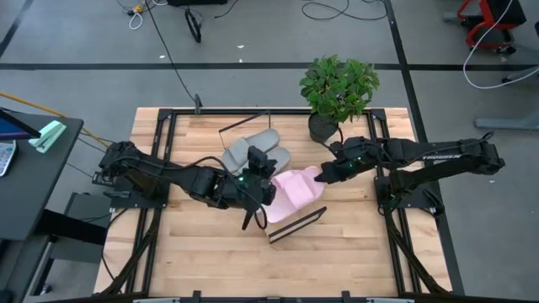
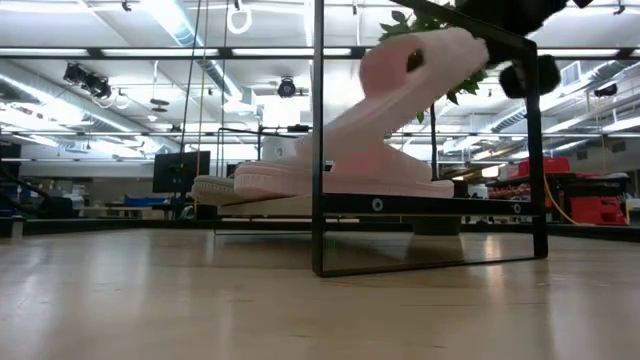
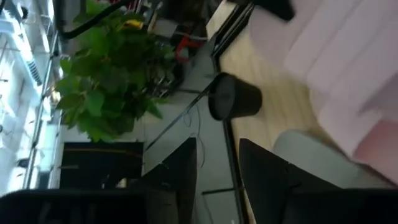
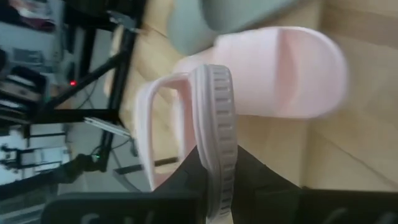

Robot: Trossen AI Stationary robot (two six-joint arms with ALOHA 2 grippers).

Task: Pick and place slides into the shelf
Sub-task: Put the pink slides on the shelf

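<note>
Nearest you in the low view stands the shelf's black end frame (image 2: 430, 150), upright on the table (image 2: 200, 300). Behind it the shelf (image 2: 420, 205) board runs away from you, with slides resting on it.

From above, the shelf (image 1: 290, 220) lies slanted across the middle of the table (image 1: 354, 252), one end frame near the front, the other toward the back.

Your right gripper (image 1: 321, 175) comes in from the right and holds a pink slide (image 1: 308, 177) by its edge. In the right wrist view the right gripper (image 4: 214, 171) has its fingers pinching the ribbed sole of that pink slide (image 4: 214, 112), which stands on edge with its strap loop open to one side. In the low view this pink slide (image 2: 420, 65) is tilted up, one end raised high and the other down against the second pink slide (image 2: 390, 175), which lies flat on the board. From above, the flat pink slide (image 1: 290, 192) sits mid-shelf.

Your left gripper (image 1: 259, 168) hovers over the shelf just beside the two grey slides (image 1: 253, 150); the left wrist view shows its fingers (image 3: 180, 171) spread apart with nothing between them.

Farthest back, a potted plant (image 1: 338, 88) stands at the table's rear edge.
</note>
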